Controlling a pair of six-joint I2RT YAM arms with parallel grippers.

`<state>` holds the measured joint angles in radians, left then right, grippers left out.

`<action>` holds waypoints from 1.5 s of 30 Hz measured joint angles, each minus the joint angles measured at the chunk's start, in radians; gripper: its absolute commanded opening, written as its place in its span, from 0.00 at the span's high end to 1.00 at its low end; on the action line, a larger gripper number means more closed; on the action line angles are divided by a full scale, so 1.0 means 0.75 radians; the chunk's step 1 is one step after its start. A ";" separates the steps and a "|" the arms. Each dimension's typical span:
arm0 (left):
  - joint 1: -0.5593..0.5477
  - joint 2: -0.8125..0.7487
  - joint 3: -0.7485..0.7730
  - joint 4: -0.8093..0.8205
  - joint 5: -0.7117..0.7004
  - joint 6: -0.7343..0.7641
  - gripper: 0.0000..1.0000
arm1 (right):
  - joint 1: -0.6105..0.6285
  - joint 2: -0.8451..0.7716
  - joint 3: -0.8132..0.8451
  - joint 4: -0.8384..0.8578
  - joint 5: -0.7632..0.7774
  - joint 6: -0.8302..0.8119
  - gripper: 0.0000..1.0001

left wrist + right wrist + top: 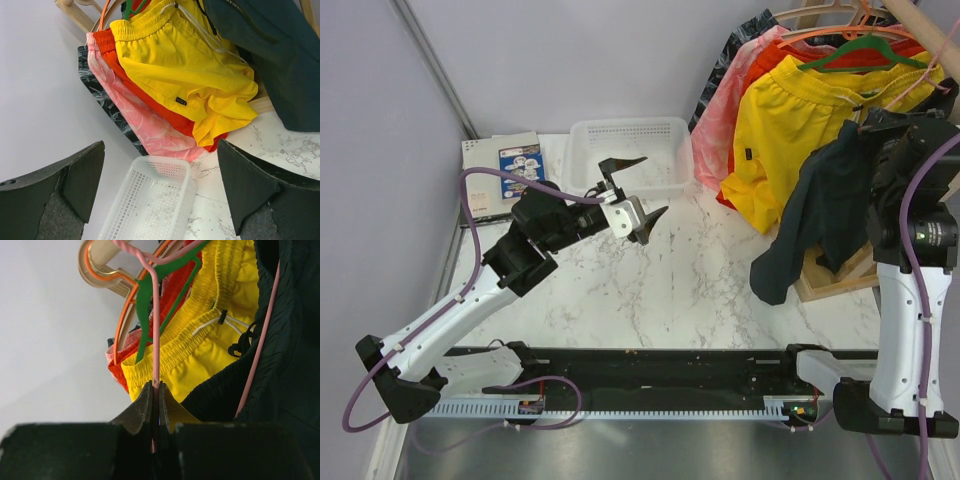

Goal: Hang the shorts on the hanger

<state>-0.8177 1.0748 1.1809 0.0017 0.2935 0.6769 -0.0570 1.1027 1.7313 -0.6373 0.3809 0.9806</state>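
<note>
The dark navy shorts (pixel 820 205) hang draped on the pale-pink hanger (pixel 908 88) at the right, above the table. In the right wrist view the shorts (pixel 285 365) fill the right side, and the pink hanger's wire (pixel 156 330) runs down into my right gripper (pixel 156 390), which is shut on it. My right gripper (pixel 895 135) sits high at the right, next to the clothes rail. My left gripper (pixel 638 190) is open and empty, above the table in front of the white basket (pixel 630 150). The shorts also show in the left wrist view (pixel 270 55).
Bright yellow shorts (pixel 800 110) on a green hanger (pixel 865 48), plus orange and pink garments on orange hangers (pixel 830 30), hang from a wooden rail (pixel 920 20) at the back right. A wooden frame base (pixel 840 275) lies under them. A box (pixel 505 165) sits at the back left.
</note>
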 measured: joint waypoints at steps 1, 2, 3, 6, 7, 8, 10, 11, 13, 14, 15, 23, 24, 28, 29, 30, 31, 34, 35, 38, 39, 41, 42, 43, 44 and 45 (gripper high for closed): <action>0.001 -0.001 0.000 0.000 -0.002 -0.001 0.01 | 0.000 -0.002 -0.035 0.024 0.003 0.006 1.00; 0.001 -0.001 0.000 0.001 -0.003 0.000 0.01 | 0.000 -0.005 -0.073 0.048 0.004 0.014 1.00; 0.001 -0.001 -0.001 0.001 -0.005 -0.001 0.01 | 0.001 -0.007 -0.104 0.065 0.004 0.020 1.00; 0.001 -0.001 -0.002 0.001 -0.007 -0.001 0.01 | 0.014 -0.004 -0.200 0.095 0.010 0.027 1.00; 0.001 -0.002 -0.005 0.001 -0.008 -0.001 0.01 | 0.023 -0.001 -0.223 0.103 0.016 0.027 1.00; 0.001 -0.003 -0.009 0.001 -0.008 -0.001 0.01 | 0.031 0.002 -0.240 0.115 0.022 0.026 1.00; 0.001 -0.007 -0.024 0.001 -0.013 -0.001 0.01 | 0.055 0.003 -0.285 0.181 0.043 0.020 1.00; 0.001 -0.007 -0.030 -0.002 -0.017 -0.001 0.01 | 0.058 0.003 -0.297 0.200 0.048 0.019 0.97; 0.006 -0.007 -0.037 -0.013 -0.031 -0.016 0.01 | 0.072 0.005 -0.332 0.262 0.061 0.004 0.92; 0.010 -0.007 -0.038 -0.024 -0.037 -0.027 0.01 | 0.080 0.009 -0.339 0.280 0.064 -0.003 0.86; 0.016 -0.007 -0.038 -0.034 -0.042 -0.045 0.01 | 0.091 0.015 -0.345 0.303 0.072 -0.012 0.78; 0.073 -0.011 -0.051 -0.092 -0.091 -0.255 0.01 | 0.135 0.012 -0.368 0.434 0.083 -0.085 0.02; 0.084 -0.014 -0.058 -0.101 -0.099 -0.289 0.01 | 0.135 -0.004 -0.373 0.439 0.085 -0.096 0.02; 0.137 -0.016 -0.073 -0.140 -0.106 -0.433 0.01 | 0.140 -0.083 -0.377 0.439 0.106 -0.163 0.02; 0.154 -0.016 -0.073 -0.157 -0.106 -0.479 0.01 | 0.141 -0.116 -0.377 0.435 0.111 -0.190 0.02; 0.169 -0.016 -0.073 -0.172 -0.106 -0.516 0.01 | 0.141 -0.139 -0.377 0.431 0.114 -0.210 0.02; 0.197 -0.017 -0.073 -0.192 -0.104 -0.565 0.01 | 0.141 -0.167 -0.377 0.425 0.112 -0.241 0.02; 0.292 -0.017 -0.067 -0.255 -0.083 -0.697 0.01 | 0.141 -0.246 -0.377 0.404 0.043 -0.355 0.02; 0.343 -0.016 -0.056 -0.294 -0.063 -0.758 0.00 | 0.141 -0.269 -0.377 0.395 -0.002 -0.399 0.02; 0.489 -0.007 0.006 -0.409 -0.012 -0.858 0.01 | 0.141 -0.316 -0.377 0.363 -0.207 -0.539 0.02; 0.543 0.000 0.045 -0.465 0.007 -0.876 0.01 | 0.141 -0.322 -0.377 0.349 -0.301 -0.587 0.02; 0.642 0.019 0.138 -0.591 0.035 -0.881 0.01 | 0.141 -0.317 -0.383 0.310 -0.490 -0.687 0.02; 0.678 0.026 0.172 -0.639 0.037 -0.877 0.01 | 0.141 -0.307 -0.391 0.280 -0.586 -0.732 0.02; 0.711 0.032 0.206 -0.700 0.041 -0.870 0.01 | 0.142 -0.298 -0.410 0.258 -0.665 -0.782 0.02; 0.730 0.033 0.225 -0.745 0.039 -0.859 0.01 | 0.144 -0.290 -0.434 0.235 -0.726 -0.822 0.02; 0.744 0.032 0.235 -0.805 0.028 -0.841 0.01 | 0.152 -0.280 -0.468 0.193 -0.791 -0.877 0.02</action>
<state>-0.2596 1.0985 1.3571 -0.6022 0.3149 0.0463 0.0570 0.8925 1.3800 -0.4927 -0.2127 0.3229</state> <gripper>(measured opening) 0.993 0.982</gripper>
